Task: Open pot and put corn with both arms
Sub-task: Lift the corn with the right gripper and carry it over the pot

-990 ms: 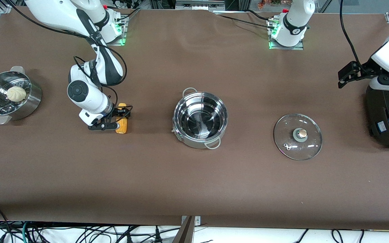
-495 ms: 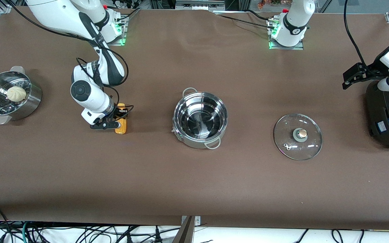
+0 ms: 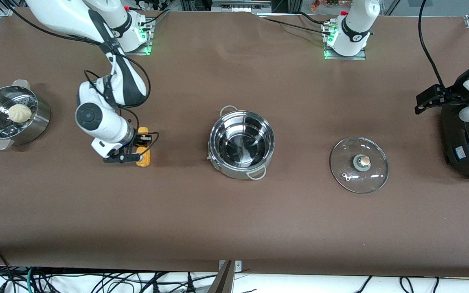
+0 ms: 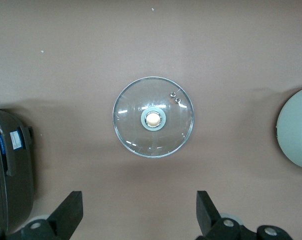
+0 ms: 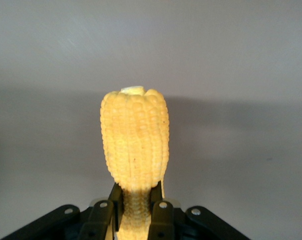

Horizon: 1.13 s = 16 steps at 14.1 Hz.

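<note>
The right arm bends down at its elbow, its right pincer (image 3: 136, 154) clenched on the corn (image 3: 143, 147) low over the surface (image 3: 234, 219), toward the right arm's end from the open pot (image 3: 241, 143). The left arm waits, its left pincer (image 3: 429, 100) spread wide beside the black cooker (image 3: 468, 142), above the glass lid (image 4: 153, 117).

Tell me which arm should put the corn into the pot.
Right. The right gripper is shut on the corn, beside the open pot. The left gripper hangs open over the black cooker, with the lid off.

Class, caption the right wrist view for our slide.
Right gripper shut on the corn, the cob pointing away above the brown table.
</note>
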Available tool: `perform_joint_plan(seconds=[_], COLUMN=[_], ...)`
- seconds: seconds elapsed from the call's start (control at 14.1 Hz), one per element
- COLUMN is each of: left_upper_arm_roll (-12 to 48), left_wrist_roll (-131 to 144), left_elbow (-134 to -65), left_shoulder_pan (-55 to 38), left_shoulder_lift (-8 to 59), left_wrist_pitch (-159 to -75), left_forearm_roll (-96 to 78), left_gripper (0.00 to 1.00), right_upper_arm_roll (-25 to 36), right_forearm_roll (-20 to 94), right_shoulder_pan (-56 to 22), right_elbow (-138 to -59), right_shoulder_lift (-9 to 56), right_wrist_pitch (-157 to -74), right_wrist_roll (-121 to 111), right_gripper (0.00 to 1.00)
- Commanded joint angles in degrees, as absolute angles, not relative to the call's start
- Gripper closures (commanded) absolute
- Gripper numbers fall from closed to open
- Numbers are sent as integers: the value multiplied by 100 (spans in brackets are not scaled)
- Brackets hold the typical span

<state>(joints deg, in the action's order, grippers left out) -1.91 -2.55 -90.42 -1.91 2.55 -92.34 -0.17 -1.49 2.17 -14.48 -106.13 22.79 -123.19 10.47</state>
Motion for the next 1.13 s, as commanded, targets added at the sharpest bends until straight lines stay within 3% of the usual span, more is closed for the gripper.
perform_joint_plan(seconds=[0.0, 0.21, 0.42, 1.06], left_upper_arm_roll=[-220, 271, 246, 176], left_wrist_roll=[-229, -220, -220, -211], left_elbow=[-9246, -9570, -9562, -9483], left_shoulder_pan=[-168, 254, 185, 132], left_shoulder_lift=[79, -166, -176, -123], left_wrist_pitch=[-9343, -9421, -9422, -9229], left_forearm_roll=[-132, -97, -70, -62], left_gripper=[0, 0, 0, 0], right_upper_arm_roll=[-123, -123, -123, -132], right_forearm_roll=[246, 281, 290, 299], right_shoulder_pan=[-1660, -2125, -2591, -3779], right_elbow=[-9311, -8948, -8554, -6524], right_shoulder_lift=[2364, 2373, 2530, 4085], right_wrist_pitch=[-11103, -10758, -10723, -10757], right_wrist_roll=[1010, 1307, 2072, 4454], right_gripper=[90, 90, 90, 90])
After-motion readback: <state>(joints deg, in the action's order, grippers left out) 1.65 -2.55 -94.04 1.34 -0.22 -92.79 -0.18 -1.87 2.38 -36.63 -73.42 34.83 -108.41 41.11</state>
